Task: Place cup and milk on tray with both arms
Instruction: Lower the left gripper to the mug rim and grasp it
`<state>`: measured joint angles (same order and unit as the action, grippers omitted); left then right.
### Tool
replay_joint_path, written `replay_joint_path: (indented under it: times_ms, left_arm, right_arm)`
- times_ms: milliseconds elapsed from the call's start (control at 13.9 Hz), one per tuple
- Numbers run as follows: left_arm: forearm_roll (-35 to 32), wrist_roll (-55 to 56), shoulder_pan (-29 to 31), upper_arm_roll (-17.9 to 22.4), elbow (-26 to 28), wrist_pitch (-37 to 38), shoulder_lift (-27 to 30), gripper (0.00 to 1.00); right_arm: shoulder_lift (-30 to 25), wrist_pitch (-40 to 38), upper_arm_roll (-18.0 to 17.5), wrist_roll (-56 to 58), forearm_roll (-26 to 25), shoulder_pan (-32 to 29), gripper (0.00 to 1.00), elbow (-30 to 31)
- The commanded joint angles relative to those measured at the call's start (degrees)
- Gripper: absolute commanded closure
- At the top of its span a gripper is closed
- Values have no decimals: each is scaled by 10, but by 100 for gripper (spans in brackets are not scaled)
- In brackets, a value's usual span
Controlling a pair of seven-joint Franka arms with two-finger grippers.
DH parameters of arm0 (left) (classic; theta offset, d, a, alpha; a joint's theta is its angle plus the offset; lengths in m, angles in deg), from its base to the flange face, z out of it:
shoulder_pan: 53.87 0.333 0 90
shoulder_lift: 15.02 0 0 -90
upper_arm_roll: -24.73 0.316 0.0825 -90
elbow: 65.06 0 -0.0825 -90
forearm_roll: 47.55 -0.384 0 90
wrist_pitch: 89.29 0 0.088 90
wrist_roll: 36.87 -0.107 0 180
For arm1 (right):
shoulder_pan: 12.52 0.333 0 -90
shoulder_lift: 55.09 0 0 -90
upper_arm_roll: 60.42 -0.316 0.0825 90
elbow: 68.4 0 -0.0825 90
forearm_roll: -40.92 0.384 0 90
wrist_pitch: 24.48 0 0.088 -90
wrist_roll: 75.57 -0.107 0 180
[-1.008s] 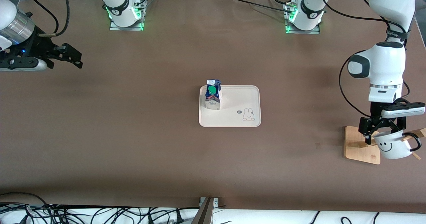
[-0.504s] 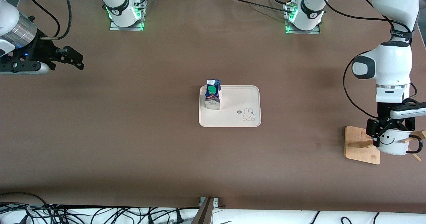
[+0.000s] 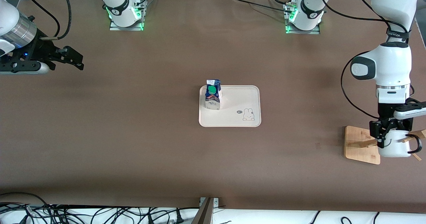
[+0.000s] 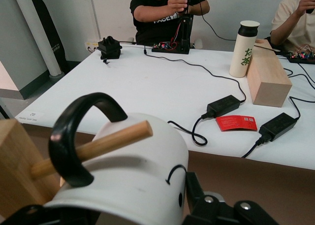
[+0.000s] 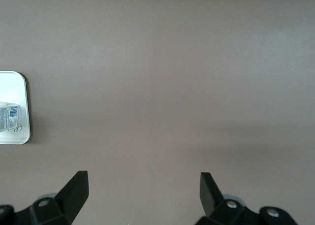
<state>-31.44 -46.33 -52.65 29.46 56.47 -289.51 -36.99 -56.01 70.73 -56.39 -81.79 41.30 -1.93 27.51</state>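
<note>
The milk is already standing on the tray mid-surface, at its corner toward the right arm's end. The left pincer is closing on the cup at the bamboo rack, a wooden peg threading its black handle. Next, I'd judge, it needs sliding off that peg, then carrying over the tray. The right pincer is waiting, fingers spread, over bare surface. The tray's lettering is too small to read.

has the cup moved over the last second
Yes. The cup, with the left gripper closing on it, has swung on the wooden rack; its smiley face now shows only in part.
</note>
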Motion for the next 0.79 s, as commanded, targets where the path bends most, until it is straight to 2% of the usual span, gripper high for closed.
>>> replay_joint_path:
  times_ms: [0, 72, 288, 720]
  left_arm:
    - [15, -5, -6, -3, 4, -3, -13, 92]
    - [15, -5, -6, -8, 5, -3, -18, 100]
    - [15, -3, -6, -18, 26, -3, -19, 100]
    - [15, 14, -7, -37, 28, -3, -17, 100]
  right_arm:
    - [4, -5, -3, -1, 1, -6, 0, -12]
    - [4, -5, -3, -1, 1, -6, 0, -12]
    - [4, -5, -3, -2, 1, -6, 0, -12]
    - [4, -5, -3, -2, 1, -6, 0, -12]
